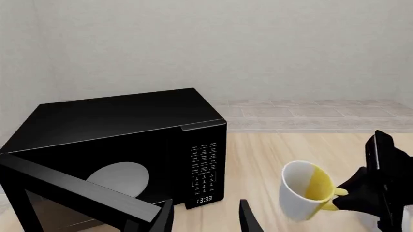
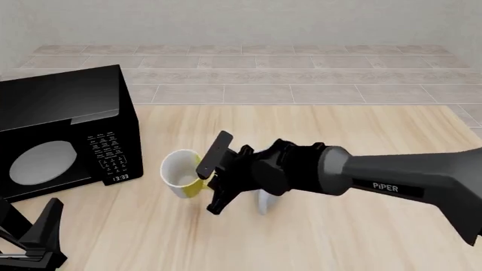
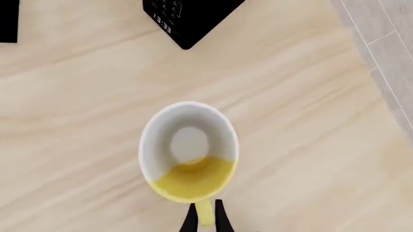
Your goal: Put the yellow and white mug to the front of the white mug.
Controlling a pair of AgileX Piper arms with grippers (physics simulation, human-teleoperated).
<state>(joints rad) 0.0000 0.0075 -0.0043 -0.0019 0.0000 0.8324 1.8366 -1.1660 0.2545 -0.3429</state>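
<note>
Yellow and white mug (image 2: 180, 174), rigid, glazed and probably slippery, hangs tilted by its thin handle in the right gripper (image 3: 206, 216) whose jaws pinch it nearly closed, at nine o'clock of the white mug (image 2: 264, 203), which the front view and, partly, the left wrist view show, while the left gripper (image 1: 205, 216) waits, jaws apart and empty.

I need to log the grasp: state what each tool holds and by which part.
The right tool is shut on the handle of the yellow and white mug, which is tilted. The left tool is open and holds nothing.
</note>
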